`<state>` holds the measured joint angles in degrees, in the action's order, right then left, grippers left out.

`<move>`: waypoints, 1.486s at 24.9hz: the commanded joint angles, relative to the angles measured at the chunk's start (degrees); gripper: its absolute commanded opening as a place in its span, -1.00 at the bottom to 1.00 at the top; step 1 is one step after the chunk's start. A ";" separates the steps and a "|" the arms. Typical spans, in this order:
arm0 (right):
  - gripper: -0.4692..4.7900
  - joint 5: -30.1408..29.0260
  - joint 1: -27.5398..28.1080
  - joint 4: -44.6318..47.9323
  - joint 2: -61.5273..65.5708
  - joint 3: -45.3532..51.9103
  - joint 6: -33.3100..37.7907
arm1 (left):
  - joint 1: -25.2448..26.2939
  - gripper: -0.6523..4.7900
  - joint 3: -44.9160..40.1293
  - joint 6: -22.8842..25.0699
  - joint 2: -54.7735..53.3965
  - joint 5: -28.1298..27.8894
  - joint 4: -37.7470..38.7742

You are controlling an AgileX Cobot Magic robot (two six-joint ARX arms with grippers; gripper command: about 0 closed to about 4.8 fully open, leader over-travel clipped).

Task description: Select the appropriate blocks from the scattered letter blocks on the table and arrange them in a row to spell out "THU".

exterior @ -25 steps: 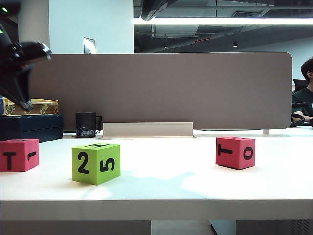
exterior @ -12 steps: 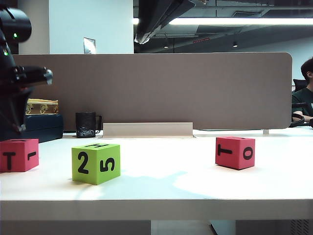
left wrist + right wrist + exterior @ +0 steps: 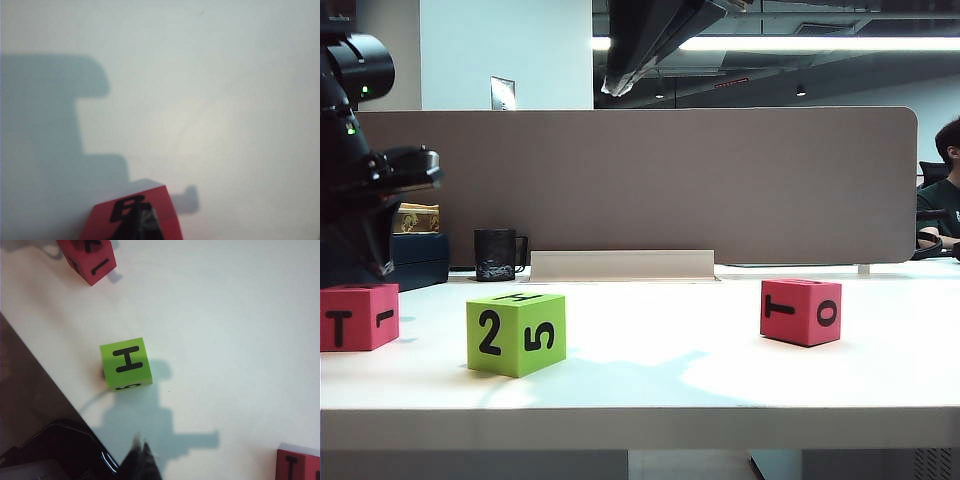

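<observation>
Directly below the shut left gripper point(image 3: 142, 222) lies a red block point(image 3: 131, 215).

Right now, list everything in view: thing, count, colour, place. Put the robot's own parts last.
Red blocks: two, pinkish-red; one at the table's far left under the left gripper, one at the right.
Green block: one, lime green, left of centre near the front edge, H on top.
Table: one, white, across the foreground.
Divider panel: one, beige, behind the table.
Mug: one, black, at the panel's foot, left side.
Dark case: one, far left, with a patterned box on top.
Person: one, far right edge, partly cut off.
Left gripper: black, shut, just above the left red block.
Right gripper: black, shut, above the table near the green block.
</observation>
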<state>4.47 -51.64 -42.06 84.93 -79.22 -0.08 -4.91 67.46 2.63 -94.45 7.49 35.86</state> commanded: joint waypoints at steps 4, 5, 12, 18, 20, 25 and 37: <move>-0.84 -0.09 -0.13 0.35 -0.17 -0.33 -0.11 | 0.04 -0.78 2.60 -0.02 0.46 0.00 3.67; -0.84 -0.09 -0.11 0.33 -0.15 -0.33 -0.11 | 0.04 -0.78 4.00 -0.02 0.46 0.00 4.61; -0.84 -0.09 -0.11 0.31 -0.15 -0.33 -0.11 | 0.00 -0.78 7.32 0.39 0.42 0.02 14.47; -0.84 -0.09 -0.11 0.33 -0.15 -0.33 -0.11 | 0.00 -0.78 7.30 0.42 0.13 0.07 13.35; -0.84 -0.09 -0.11 0.31 -0.15 -0.33 -0.11 | 0.00 -0.78 7.30 0.44 -0.15 0.04 13.07; -0.84 -0.09 -0.11 0.31 -0.15 -0.33 0.02 | -0.02 -0.78 7.28 0.46 -2.01 0.22 14.47; -0.84 -0.07 -0.09 0.31 -0.15 -0.33 0.04 | -0.02 -0.78 7.28 0.42 -6.71 0.26 11.93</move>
<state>4.47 -51.64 -42.11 84.93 -79.22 -0.05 -4.93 75.24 2.98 -99.63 7.75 48.93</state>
